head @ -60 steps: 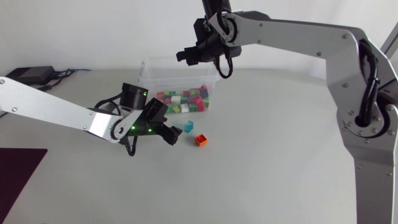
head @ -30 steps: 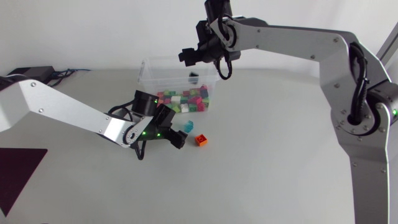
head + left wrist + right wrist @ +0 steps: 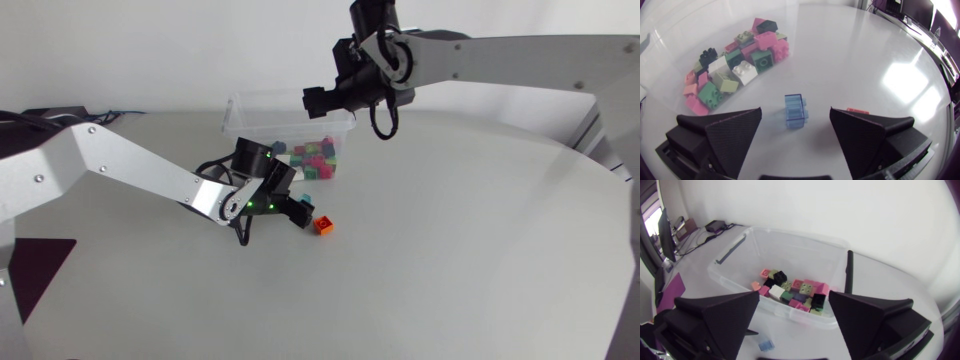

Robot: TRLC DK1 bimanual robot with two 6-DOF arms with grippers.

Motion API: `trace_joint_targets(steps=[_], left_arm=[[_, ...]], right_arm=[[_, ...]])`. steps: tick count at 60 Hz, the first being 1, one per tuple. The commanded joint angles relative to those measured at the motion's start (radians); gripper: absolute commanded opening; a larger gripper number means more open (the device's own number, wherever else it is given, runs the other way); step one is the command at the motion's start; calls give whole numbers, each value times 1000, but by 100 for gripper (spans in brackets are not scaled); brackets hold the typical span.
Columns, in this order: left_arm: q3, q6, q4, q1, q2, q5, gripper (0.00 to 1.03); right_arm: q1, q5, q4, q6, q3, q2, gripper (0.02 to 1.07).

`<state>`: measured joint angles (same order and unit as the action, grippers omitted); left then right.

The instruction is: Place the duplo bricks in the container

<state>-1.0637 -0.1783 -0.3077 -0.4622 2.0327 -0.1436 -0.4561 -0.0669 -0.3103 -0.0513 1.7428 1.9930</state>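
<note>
1. Brick of clear blue stands on the tabletop inside my left end effector, which is released.
2. My right end effector hangs released above the container of bricks.

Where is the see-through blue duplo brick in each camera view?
Head view: the translucent blue plastic brick lies at the left claw, beside the orange brick.
Left wrist view: the brick lies between the open claw fingers.
Right wrist view: the brick lies on the table outside the clear plastic container.
Shared landmark: that container.
</note>
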Motion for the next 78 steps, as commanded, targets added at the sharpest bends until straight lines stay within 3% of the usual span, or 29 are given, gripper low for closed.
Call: trace_joint_targets(steps=[1, 10, 20, 43, 49, 78], left_arm=[[-36, 23, 12, 0, 35, 6, 93], [-51, 22, 36, -3, 52, 6, 85], [-82, 26, 81, -3, 60, 6, 63], [-97, 25, 99, -3, 70, 6, 51], [-117, 25, 122, -7, 80, 6, 42], [-162, 8, 194, -16, 95, 1, 30]], right_arm=[[7, -8, 17, 7, -89, -89, 103], [4, -17, 45, 5, -227, -195, 103], [5, -28, 50, 5, -324, -267, 103], [10, -63, 62, 36, -574, -399, 102], [19, -83, 59, 48, -606, -421, 102], [45, -122, 53, 71, -683, -447, 102]])
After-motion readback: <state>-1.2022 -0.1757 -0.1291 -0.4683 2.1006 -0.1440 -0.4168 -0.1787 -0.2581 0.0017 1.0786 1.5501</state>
